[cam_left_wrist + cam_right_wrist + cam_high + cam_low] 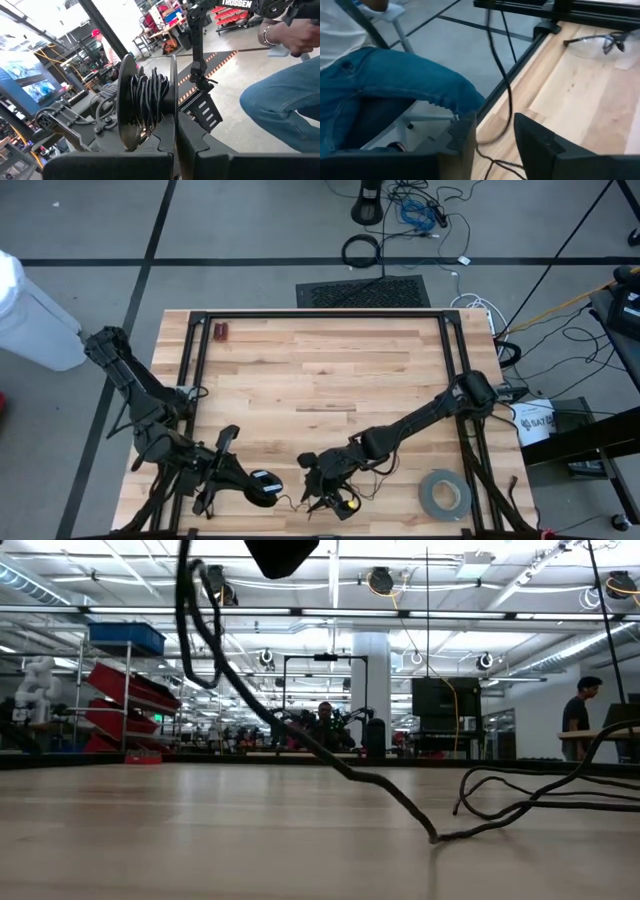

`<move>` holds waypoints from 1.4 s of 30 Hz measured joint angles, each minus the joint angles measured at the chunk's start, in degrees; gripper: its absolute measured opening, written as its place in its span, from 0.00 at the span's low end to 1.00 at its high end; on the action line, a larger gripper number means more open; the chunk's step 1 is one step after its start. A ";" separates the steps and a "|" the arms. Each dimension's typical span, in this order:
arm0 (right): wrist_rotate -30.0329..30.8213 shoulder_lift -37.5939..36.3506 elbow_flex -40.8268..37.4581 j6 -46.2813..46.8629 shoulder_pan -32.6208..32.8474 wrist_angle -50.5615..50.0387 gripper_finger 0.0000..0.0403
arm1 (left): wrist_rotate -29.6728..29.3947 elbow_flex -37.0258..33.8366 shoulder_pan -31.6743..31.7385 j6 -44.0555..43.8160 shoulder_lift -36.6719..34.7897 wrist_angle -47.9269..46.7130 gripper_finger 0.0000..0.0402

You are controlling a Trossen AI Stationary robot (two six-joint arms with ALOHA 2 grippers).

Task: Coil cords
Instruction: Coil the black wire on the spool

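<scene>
Both grippers work close to the table's [330, 370] near edge, little room left on that side; the wide far half of the wooden top lies bare, save a small red object [221, 332] near the far-left corner. A black frame rail runs along the left, far and right sides. A grey tape roll [444, 493] sits near the near-right corner, well apart from the grippers. Left arm reaches in from the far-left, elbow bent, forearm held high toward the near edge; left gripper [262, 487] is closed on a black spool [145, 100], its two discs upright with the cord [149, 96] wound in black turns between them. A loose strand of the same cord runs right from the spool along the near edge toward the right gripper [330, 498]. Right arm stretches in from the right rail on a long diagonal, wrist dropped near the near edge, just right of the spool. Its fingers [540, 142] stand apart, the thin strand hanging down through the gap, not pinched. Something yellow shows just beside that gripper; cannot tell what. Low view shows the strand rising from the tabletop to the upper left, another slack loop lying on the wood at right. A person in jeans [395, 85] sits just beyond the near edge.
</scene>
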 joint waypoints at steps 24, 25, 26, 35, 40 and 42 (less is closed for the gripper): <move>-0.94 -0.15 0.01 3.58 -0.07 0.77 0.16 | 0.00 0.00 0.04 -1.18 0.42 -0.03 0.01; -0.94 -0.15 0.01 3.02 -0.08 0.75 0.18 | -0.01 -0.01 0.23 -0.42 0.44 0.02 0.01; -0.95 -0.16 0.01 2.33 -0.16 0.54 0.20 | 0.17 -0.02 0.60 0.23 0.44 0.36 0.01; 4.39 -7.07 0.00 -3.45 -1.68 -18.08 0.31 | 16.37 -0.02 10.31 2.91 0.44 5.04 0.01; 11.40 -14.90 0.00 -4.48 -1.53 -32.53 0.31 | 22.52 -0.02 17.70 -0.74 1.64 6.50 0.01; 13.97 -18.68 0.00 -3.44 -1.24 -38.25 0.31 | 24.82 -0.02 19.63 -2.18 2.19 6.78 0.01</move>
